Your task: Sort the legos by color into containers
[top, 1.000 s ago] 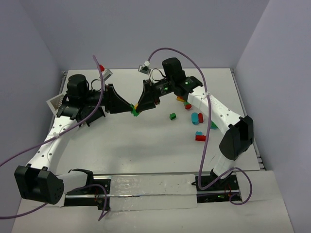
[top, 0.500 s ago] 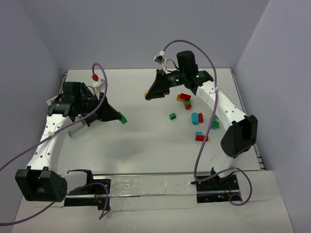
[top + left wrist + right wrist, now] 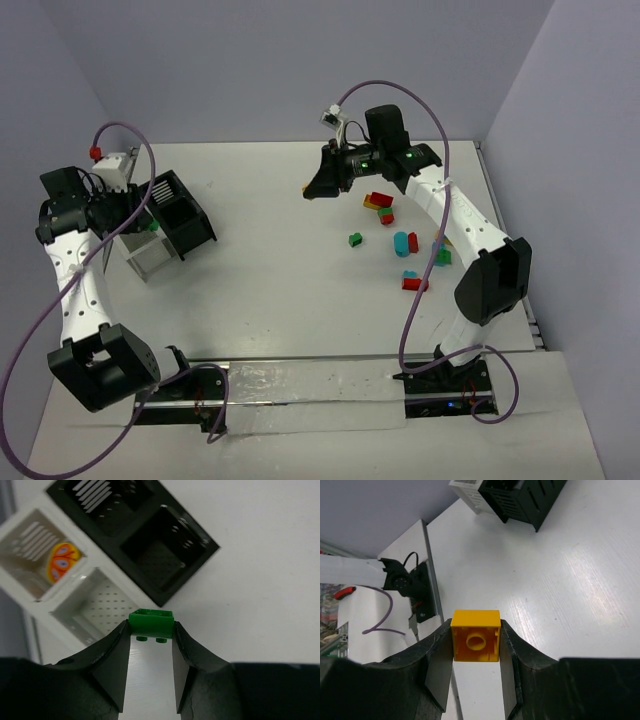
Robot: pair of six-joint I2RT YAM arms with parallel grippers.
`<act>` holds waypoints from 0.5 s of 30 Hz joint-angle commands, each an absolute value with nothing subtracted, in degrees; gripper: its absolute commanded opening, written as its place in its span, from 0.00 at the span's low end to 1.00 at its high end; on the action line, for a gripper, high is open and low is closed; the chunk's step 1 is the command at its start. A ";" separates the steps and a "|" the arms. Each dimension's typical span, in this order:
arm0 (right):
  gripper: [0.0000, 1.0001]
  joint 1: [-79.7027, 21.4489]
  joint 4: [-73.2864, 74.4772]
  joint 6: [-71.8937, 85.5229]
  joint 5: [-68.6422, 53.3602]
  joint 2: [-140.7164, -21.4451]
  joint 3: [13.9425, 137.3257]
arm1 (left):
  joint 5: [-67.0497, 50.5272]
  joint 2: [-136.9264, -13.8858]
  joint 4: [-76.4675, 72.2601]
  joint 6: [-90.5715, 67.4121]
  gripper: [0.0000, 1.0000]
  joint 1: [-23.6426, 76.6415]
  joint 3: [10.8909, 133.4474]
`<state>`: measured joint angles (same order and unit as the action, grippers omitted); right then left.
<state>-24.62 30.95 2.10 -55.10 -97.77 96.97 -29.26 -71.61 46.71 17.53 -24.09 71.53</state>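
My left gripper is shut on a green lego and holds it over the containers at the far left, above the near edge of a white bin beside the black bin. My right gripper is shut on a yellow lego and holds it above the table at the back centre. Loose legos lie to the right: a red and yellow pair, a green one, a cyan one, a red one, and others.
A second white bin holds an orange patterned item. The containers show far off in the right wrist view. A teal lego and a cyan-red pair lie under the right forearm. Purple cables loop over both arms.
The grippers, close together at mid-table a second ago, have parted. My left arm swung far left to the containers with the green lego. My right gripper drew back with the yellow lego.
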 commanded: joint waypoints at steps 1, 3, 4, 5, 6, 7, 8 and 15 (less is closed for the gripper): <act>0.00 -24.99 31.32 0.76 -50.81 -97.91 97.94 | -15.43 -70.84 37.28 15.94 0.00 -24.23 73.31; 0.00 -24.96 31.63 0.64 -49.28 -97.74 97.66 | -13.24 -71.44 36.31 16.27 0.00 -24.26 72.99; 0.00 -24.96 31.81 0.35 -48.86 -97.73 97.44 | -11.82 -71.71 35.99 16.57 0.00 -24.26 72.73; 0.00 -24.96 31.82 -0.88 -48.50 -97.73 97.32 | -10.99 -72.01 35.52 16.75 0.00 -24.26 72.26; 0.00 -24.91 31.82 -1.14 -48.32 -97.68 97.30 | -10.65 -72.39 35.42 16.95 0.00 -24.31 71.67; 0.00 -24.92 31.73 -1.10 -48.25 -97.69 97.25 | -10.37 -72.73 35.29 17.09 0.00 -24.30 71.37; 0.00 -24.96 31.56 -1.01 -48.29 -97.78 97.25 | -10.11 -72.94 34.99 17.05 0.00 -24.30 70.94; 0.00 -24.97 31.73 -1.14 -48.35 -98.53 97.91 | -11.76 -76.60 34.10 16.52 0.19 -24.26 69.61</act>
